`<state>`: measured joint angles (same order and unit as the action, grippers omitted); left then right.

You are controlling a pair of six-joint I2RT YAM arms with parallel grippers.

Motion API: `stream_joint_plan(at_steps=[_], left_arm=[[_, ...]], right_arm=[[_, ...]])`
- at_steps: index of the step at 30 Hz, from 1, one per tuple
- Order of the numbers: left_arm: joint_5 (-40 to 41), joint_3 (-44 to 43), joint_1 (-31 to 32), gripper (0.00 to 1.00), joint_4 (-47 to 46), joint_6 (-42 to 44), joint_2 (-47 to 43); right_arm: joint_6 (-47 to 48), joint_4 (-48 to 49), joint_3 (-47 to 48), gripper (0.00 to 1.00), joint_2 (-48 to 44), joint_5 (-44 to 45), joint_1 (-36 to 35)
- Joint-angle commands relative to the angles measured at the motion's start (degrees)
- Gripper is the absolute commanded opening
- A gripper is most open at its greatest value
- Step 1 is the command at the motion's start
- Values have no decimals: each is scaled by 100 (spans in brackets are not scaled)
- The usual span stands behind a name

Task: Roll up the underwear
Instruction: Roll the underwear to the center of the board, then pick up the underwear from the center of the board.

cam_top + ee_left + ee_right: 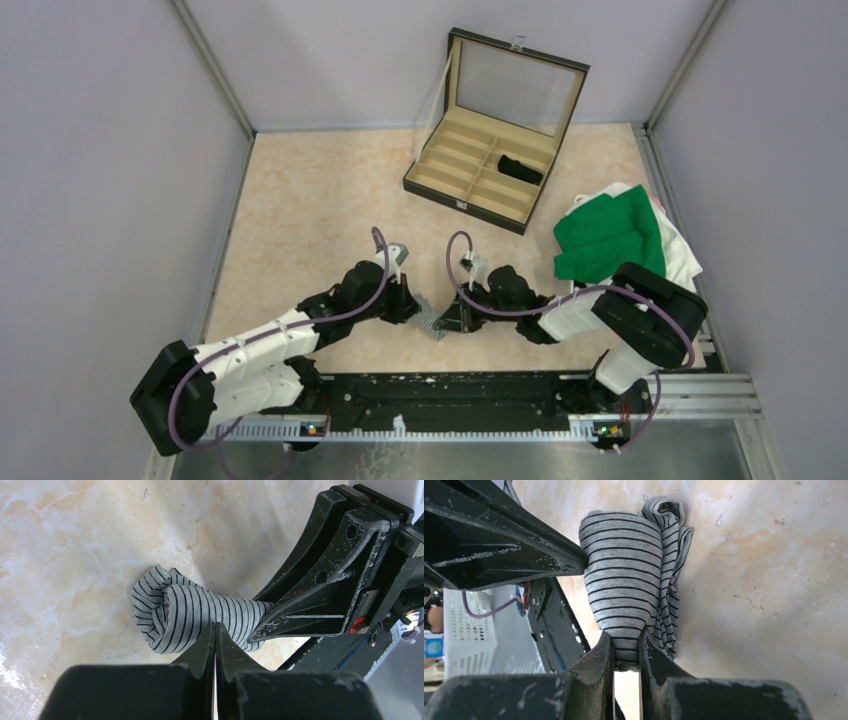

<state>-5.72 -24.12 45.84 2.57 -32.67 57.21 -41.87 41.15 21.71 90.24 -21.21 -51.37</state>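
From above, find the underwear point(430, 318) rolled on the surface point(300, 200), near side. At left wrist, note left pincer point(215, 626) clenched, tips against it. At right wrist, note right pincer point(625, 639) grasping its end; grip firmly, wind tight

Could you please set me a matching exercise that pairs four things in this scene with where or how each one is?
Things:
1. striped grey underwear
2. black underwear
3. green garment
4. case lid

Places or states:
A. standing open
B. lying on white cloth at the right
C. rolled, one end clamped in the right gripper
D. in a compartment of the case

Pairs: 1-C, 2-D, 3-B, 4-A.
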Motion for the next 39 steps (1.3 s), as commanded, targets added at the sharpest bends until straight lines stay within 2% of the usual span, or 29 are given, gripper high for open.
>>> stream_joint_plan(at_steps=[1,5,13,20,34,39], left_arm=[[-161,-128,-5,1,-464,129,198],[-188,-46,-5,0,-608,146,416],[-77,387,-5,0,-948,0,741],[-33,616,5,0,-985,-205,926],[-111,961,34,0,-1036,-223,549],[-136,992,45,0,-1073,-180,472]], right_arm=[[-234,-329,-206,0,168,167,101],[-265,-340,-235,0,113,187,123],[-71,-751,-86,8,-62,157,121],[133,-1166,117,24,-283,65,122],[1092,-3349,1200,58,-1276,505,134],[1422,-3853,1749,67,-1217,239,281]])
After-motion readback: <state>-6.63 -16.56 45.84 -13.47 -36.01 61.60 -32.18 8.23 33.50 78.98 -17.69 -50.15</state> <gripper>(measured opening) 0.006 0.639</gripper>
